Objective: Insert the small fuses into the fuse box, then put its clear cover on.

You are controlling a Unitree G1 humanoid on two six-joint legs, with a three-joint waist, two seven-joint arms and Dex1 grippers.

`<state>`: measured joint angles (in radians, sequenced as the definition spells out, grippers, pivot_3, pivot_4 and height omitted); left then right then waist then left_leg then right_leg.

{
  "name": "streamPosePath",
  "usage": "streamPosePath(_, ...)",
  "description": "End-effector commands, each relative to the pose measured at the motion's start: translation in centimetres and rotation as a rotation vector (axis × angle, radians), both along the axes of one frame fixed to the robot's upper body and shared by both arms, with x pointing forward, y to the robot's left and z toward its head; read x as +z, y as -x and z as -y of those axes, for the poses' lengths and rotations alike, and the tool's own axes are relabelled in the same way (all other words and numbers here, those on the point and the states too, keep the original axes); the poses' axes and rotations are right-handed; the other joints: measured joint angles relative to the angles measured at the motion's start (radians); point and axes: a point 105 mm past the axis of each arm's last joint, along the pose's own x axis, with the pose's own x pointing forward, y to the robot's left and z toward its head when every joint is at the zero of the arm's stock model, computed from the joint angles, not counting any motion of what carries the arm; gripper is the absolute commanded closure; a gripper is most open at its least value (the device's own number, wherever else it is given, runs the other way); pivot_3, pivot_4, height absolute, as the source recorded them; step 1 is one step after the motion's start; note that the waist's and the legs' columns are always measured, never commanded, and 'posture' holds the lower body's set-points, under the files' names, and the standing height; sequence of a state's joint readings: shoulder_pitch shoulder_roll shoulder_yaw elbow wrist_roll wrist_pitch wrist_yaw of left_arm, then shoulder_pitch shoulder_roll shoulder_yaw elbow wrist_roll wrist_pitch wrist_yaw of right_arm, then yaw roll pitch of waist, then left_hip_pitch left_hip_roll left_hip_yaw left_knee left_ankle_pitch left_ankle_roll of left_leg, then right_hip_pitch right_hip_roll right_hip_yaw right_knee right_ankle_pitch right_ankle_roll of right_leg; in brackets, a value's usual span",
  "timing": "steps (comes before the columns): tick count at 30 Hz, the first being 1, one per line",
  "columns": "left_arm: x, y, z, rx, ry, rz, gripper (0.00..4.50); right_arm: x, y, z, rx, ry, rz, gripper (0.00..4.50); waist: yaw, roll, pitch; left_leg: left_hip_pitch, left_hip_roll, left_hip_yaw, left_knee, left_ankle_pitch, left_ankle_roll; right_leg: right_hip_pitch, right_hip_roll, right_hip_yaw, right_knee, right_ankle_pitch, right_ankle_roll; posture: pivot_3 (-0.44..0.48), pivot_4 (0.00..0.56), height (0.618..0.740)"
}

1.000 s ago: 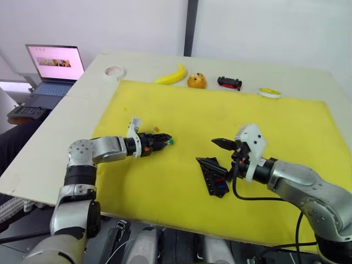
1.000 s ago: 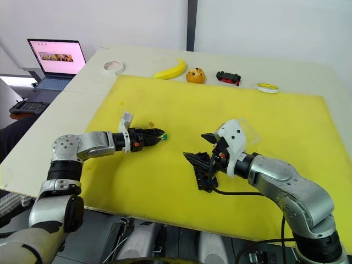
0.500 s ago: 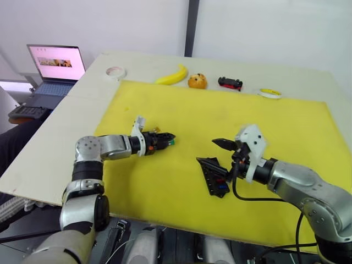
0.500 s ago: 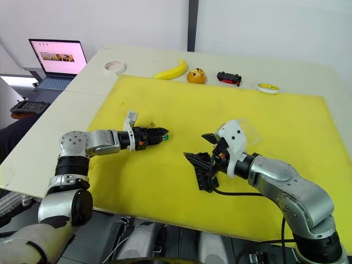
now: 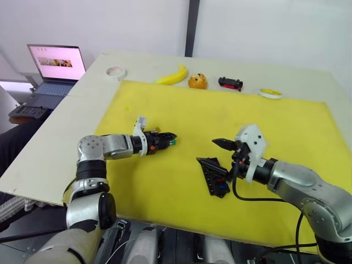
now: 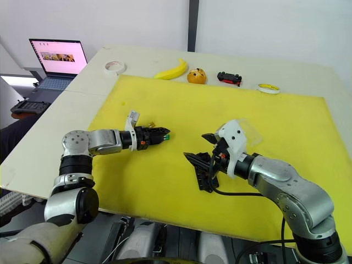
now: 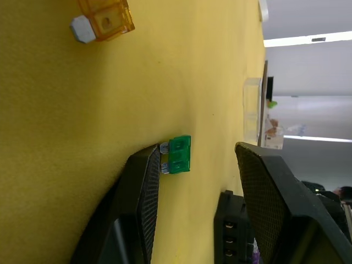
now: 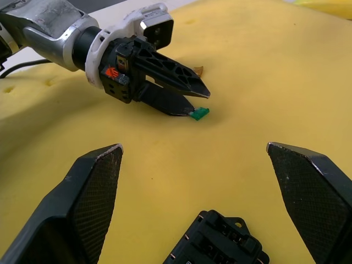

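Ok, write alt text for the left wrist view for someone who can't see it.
A small green fuse lies on the yellow mat, touching the tip of one black finger of the open left tool, not held between the two fingers. An orange fuse lies further off on the mat, and a corner of the black fuse box shows beside the other finger.

Pale off-white table (image 5: 60,118), covered over most of its top by a yellow foam mat (image 5: 181,176). On the mat: black fuse box (image 5: 214,176) toward the near right, green fuse (image 7: 178,154) left of it, orange fuse (image 7: 105,18) close behind the green one, clear cover (image 7: 251,111) lying farther back. On bare tabletop beyond the mat's far edge, left to right: white tape roll (image 5: 115,72), banana (image 5: 172,76), muffin (image 5: 197,81), red-and-black toy car (image 5: 229,83), yellow tape roll (image 5: 269,93).
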<state>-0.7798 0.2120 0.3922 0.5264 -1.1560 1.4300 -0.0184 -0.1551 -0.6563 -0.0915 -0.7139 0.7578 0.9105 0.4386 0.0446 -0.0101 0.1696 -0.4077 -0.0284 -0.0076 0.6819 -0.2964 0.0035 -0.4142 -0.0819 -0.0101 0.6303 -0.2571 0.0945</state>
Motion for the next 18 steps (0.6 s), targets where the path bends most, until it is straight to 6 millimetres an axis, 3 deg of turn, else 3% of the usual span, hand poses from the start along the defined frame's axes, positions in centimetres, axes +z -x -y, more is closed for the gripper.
streamPosePath(1, -0.19, 0.48, 1.04, -0.043, -0.002, -0.011, 2.24, 0.86, 0.40, -0.34, 0.018, 0.000, 0.049, 0.00, -0.001, 0.000, 0.000, 0.000, 0.000, 0.000, 0.000, 0.000, 0.000, 0.000, 0.000, 0.000, 0.000, 0.000, 0.000, 0.000, 0.150, 0.740)
streamPosePath(3, -0.13, 0.41, 0.99, -0.036, -0.001, -0.009, 2.48, 0.88, 0.40, -0.32, 0.018, 0.000, 0.049, 0.00, -0.001, 0.000, 0.000, 0.000, 0.000, 0.000, 0.000, 0.000, 0.000, 0.000, 0.000, 0.000, 0.000, 0.000, 0.000, 0.000, 0.150, 0.740)
streamPosePath(6, -0.15, 0.45, 0.98, -0.037, -0.004, -0.011, 3.52, 0.85, 0.41, -0.29, 0.017, 0.003, 0.049, 0.00, -0.002, 0.000, 0.000, 0.000, 0.000, 0.000, 0.000, 0.000, 0.000, 0.000, 0.000, 0.000, 0.000, 0.000, 0.000, 0.000, 0.150, 0.740)
streamPosePath(18, -0.16, 0.68, 1.02, -0.053, -0.006, -0.019, 3.52, 0.72, 0.46, -0.13, 0.015, 0.016, 0.050, 0.00, -0.005, 0.000, 0.000, 0.000, 0.000, 0.000, 0.000, 0.000, 0.000, -0.001, 0.000, 0.000, 0.000, 0.000, 0.001, 0.000, 0.150, 0.740)
